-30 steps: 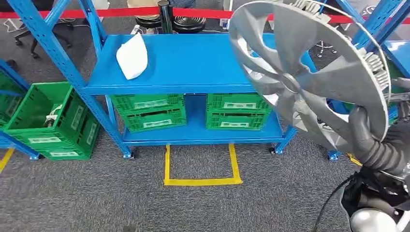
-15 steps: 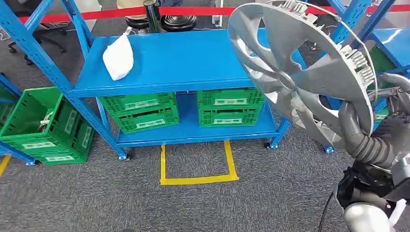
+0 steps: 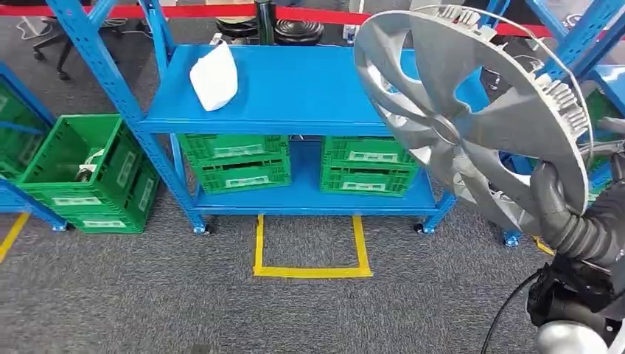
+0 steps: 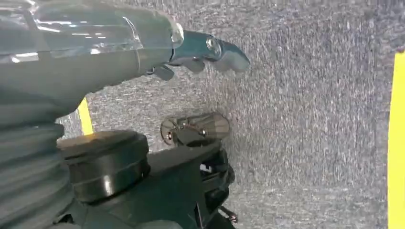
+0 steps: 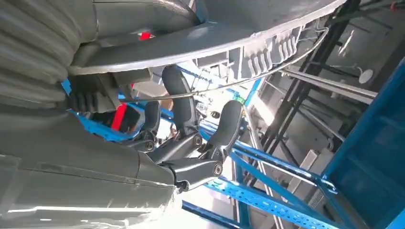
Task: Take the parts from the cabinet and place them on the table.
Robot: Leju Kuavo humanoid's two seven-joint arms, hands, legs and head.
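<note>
A large silver wheel cover [image 3: 472, 110] stands tilted at the right of the head view, and my right hand [image 3: 571, 221] grips it by its lower rim. In the right wrist view the dark fingers [image 5: 184, 107] hook behind the cover's clipped rim [image 5: 215, 40] and its wire ring. A white bag-like part [image 3: 214, 76] lies on the top shelf of the blue cabinet [image 3: 309, 99], left of middle. My left hand [image 4: 203, 50] hangs over the grey carpet with nothing in it, its fingers held out loosely.
Four green crates [image 3: 236, 162] [image 3: 368, 166] sit on the cabinet's lower shelf. Another green crate [image 3: 88, 177] stands in the rack at the left. A yellow tape square [image 3: 309, 271] marks the carpet before the cabinet. Red barrier tape [image 3: 221, 10] runs behind; blue racks flank both sides.
The whole picture has shifted sideways, so the camera has moved. The wheel cover stays in my right hand at about the same place in view.
</note>
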